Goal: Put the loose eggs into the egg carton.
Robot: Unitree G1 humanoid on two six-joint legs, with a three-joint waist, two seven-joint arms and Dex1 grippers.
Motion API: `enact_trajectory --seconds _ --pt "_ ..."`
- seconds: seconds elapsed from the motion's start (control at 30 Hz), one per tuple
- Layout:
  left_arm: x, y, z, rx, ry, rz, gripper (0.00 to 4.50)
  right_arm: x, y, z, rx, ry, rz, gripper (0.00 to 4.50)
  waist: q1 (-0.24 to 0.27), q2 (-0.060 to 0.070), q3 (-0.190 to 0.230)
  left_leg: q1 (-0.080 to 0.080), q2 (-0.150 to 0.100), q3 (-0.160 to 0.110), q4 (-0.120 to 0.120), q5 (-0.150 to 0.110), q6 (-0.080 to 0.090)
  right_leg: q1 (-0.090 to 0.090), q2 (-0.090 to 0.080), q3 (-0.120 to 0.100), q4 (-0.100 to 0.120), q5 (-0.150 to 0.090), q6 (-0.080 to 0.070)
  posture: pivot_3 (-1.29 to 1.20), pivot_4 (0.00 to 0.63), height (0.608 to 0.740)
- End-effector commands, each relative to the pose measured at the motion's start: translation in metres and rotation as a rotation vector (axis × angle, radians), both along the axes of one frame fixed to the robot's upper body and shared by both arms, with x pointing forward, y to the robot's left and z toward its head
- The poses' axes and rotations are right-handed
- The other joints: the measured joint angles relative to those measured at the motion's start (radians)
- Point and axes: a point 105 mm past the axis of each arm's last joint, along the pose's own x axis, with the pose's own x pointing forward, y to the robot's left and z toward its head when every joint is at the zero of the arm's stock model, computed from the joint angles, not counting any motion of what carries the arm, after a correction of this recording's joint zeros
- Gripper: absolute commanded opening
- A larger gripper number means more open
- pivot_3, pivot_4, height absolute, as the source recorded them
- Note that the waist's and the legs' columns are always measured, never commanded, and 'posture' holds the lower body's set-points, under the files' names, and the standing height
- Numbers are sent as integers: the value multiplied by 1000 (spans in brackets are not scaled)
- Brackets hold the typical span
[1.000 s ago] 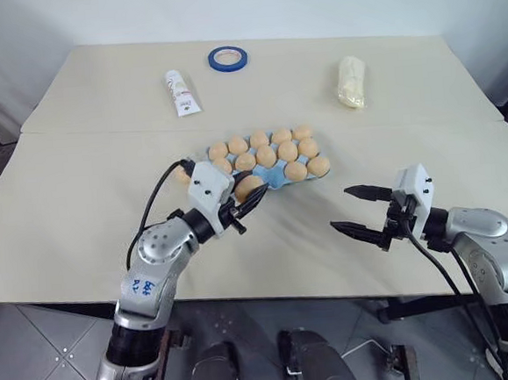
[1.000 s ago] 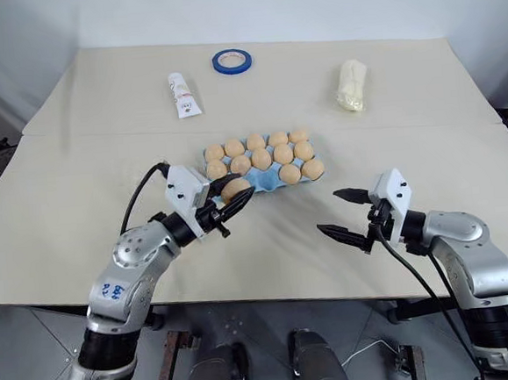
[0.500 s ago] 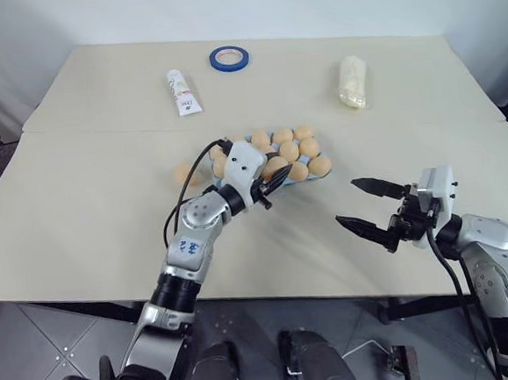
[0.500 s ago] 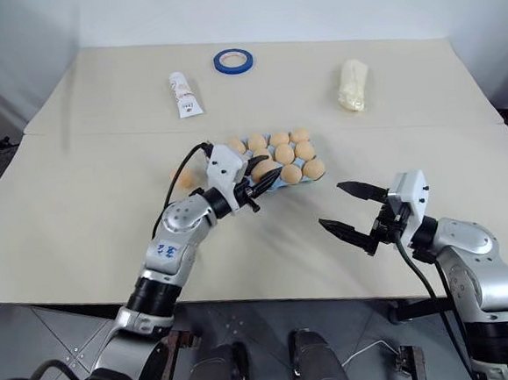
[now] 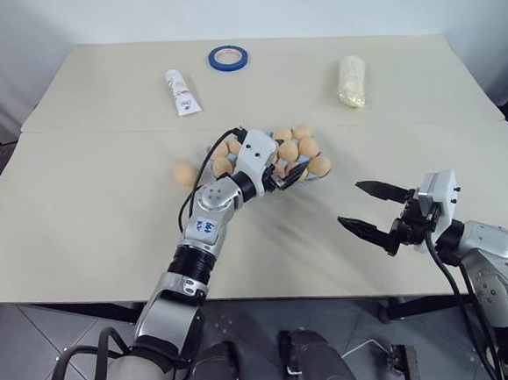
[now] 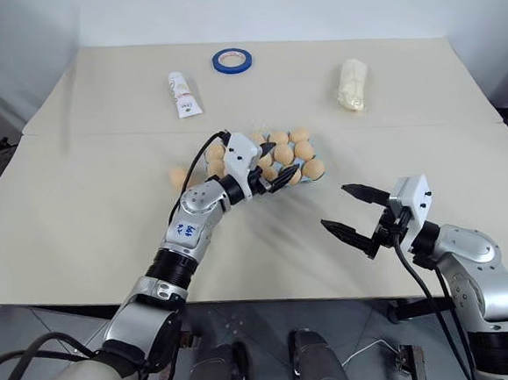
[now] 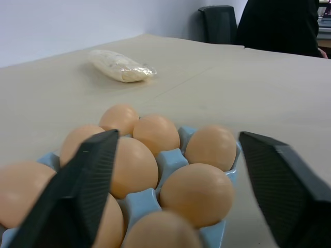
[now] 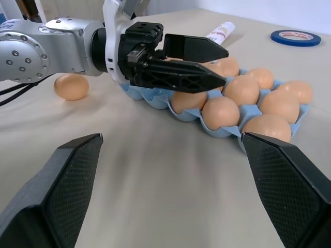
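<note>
Since a second ago, the left gripper (image 5: 290, 175) has carried its egg from the near edge of the egg carton (image 8: 155, 96) out over the tray, and its fingers, then clamped on that egg, now stand apart. From the left wrist view the two black fingers (image 7: 85, 175) spread wide with nothing between them; directly beneath sits a blurred egg at the near edge of the carton, which I judge to be the one just let go, though whether it is fully seated in a cup cannot be told. The right wrist view shows the same gripper low over the near row, both fingers pointing across the eggs. The right gripper (image 5: 374, 209) has barely shifted: it hangs open and empty above bare table, well apart from the carton on its left side.

Outward from the left gripper, the carton's cups look nearly all filled with tan eggs. One loose egg (image 5: 182, 174) lies on the table just off the carton's left end. Further back sit a white tube (image 5: 181, 92), a blue tape ring (image 5: 228, 57) and a pale wrapped bundle (image 5: 351, 81), none in the way.

By my reckoning the task is close to done: one egg is visibly left to fetch, and an open cup for it cannot be made out behind the left arm.
</note>
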Motion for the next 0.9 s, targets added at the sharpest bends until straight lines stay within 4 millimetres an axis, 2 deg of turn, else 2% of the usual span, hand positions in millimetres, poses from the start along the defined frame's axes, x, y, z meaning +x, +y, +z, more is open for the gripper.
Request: enact_trajectory --seconds 0.03,0.13,0.23,0.33,0.47,0.57,0.67,0.9 --pt "-4 -4 20 -19 -70 -22 4485 -3 -5 13 -12 -55 -15 4500 0 0 0 0 0 0 0 0 0 0 0 0 0 0 0 0 150 740" --pt "-10 -1 24 -20 -88 -39 4485 -1 -5 14 -15 -55 -14 4500 0 0 0 0 0 0 0 0 0 0 0 0 0 0 0 0 150 740" --pt "-32 10 26 -8 -120 -108 4485 -1 -4 15 -14 -56 -6 4500 -5 0 0 0 0 1 -1 0 -1 0 0 0 0 0 0 0 150 740" --pt "-60 40 23 -22 -119 -151 4485 -2 -4 15 -14 -54 -1 4500 -7 0 0 2 2 1 -2 1 -4 0 1 0 1 -1 -2 0 150 740" --pt "-86 74 13 -3 -61 -154 4485 -2 -5 14 -14 -45 3 4500 -4 1 0 3 2 0 -1 1 -5 0 0 0 5 -3 -4 0 150 740" --pt "-97 95 13 -11 -32 -125 4485 -1 -4 12 -15 -37 13 4500 -1 1 0 3 1 -1 0 1 -3 1 0 0 5 -2 -4 0 150 740" --pt "-108 125 13 -27 4 -84 4485 0 -2 13 -12 -36 24 4500 -1 1 0 3 0 -1 0 0 -3 3 -1 0 1 -1 -3 0 150 740" --pt "-126 211 -10 52 116 100 4485 1 -1 10 -17 -19 57 4500 -3 1 0 3 1 -1 -2 1 -1 1 -1 -1 1 -2 -5 0 150 740"
